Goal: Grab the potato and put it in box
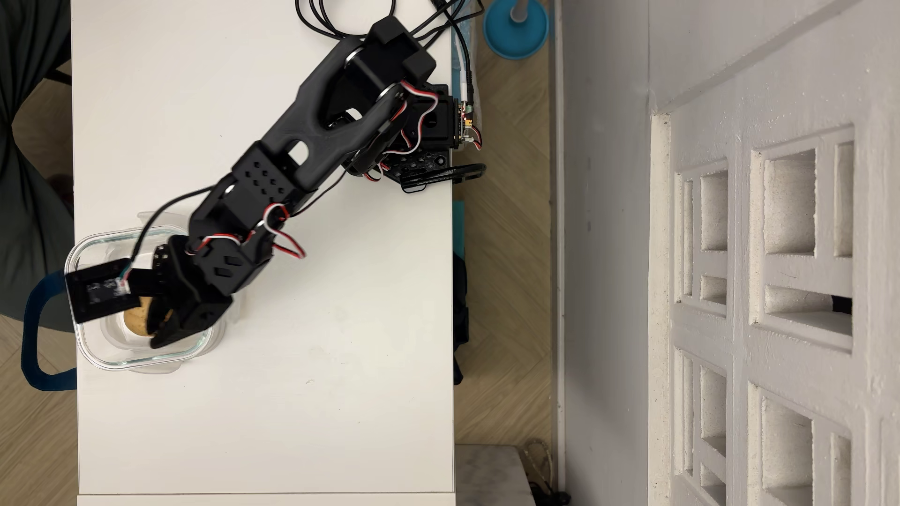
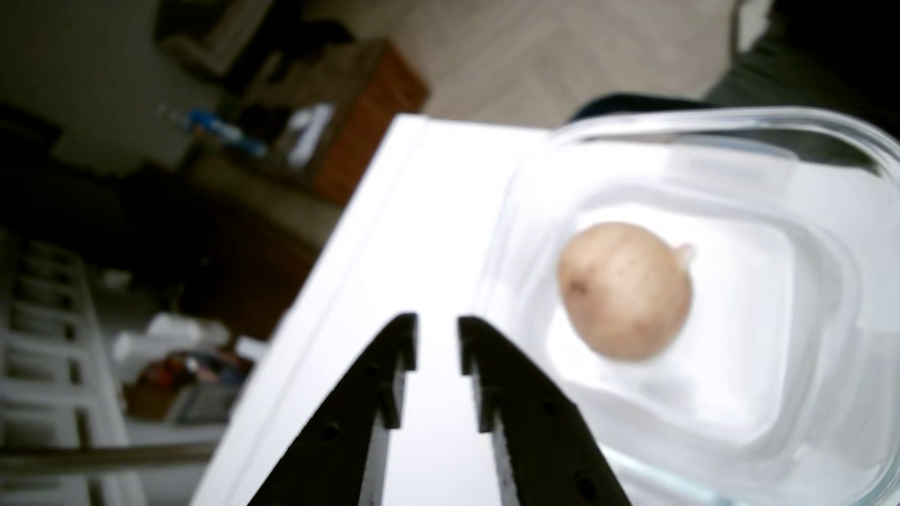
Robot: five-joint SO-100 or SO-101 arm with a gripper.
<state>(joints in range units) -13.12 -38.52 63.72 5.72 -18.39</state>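
The yellow-tan potato (image 2: 626, 292) lies on the bottom of the clear glass box (image 2: 730, 119), free of the gripper. In the overhead view the potato (image 1: 135, 321) is partly hidden under the arm, inside the box (image 1: 121, 362) at the table's left edge. My black gripper (image 2: 437, 340) hovers above, its two fingertips a small gap apart with nothing between them. In the wrist view the tips show to the left of the potato. In the overhead view the gripper (image 1: 157, 335) hangs over the box.
The white table (image 1: 292, 389) stretches right of the box in the overhead view. The arm's base (image 1: 428, 131) and cables sit at the table's far right edge. The box stands close to the table's left edge. A blue strap (image 1: 29, 340) hangs beside it.
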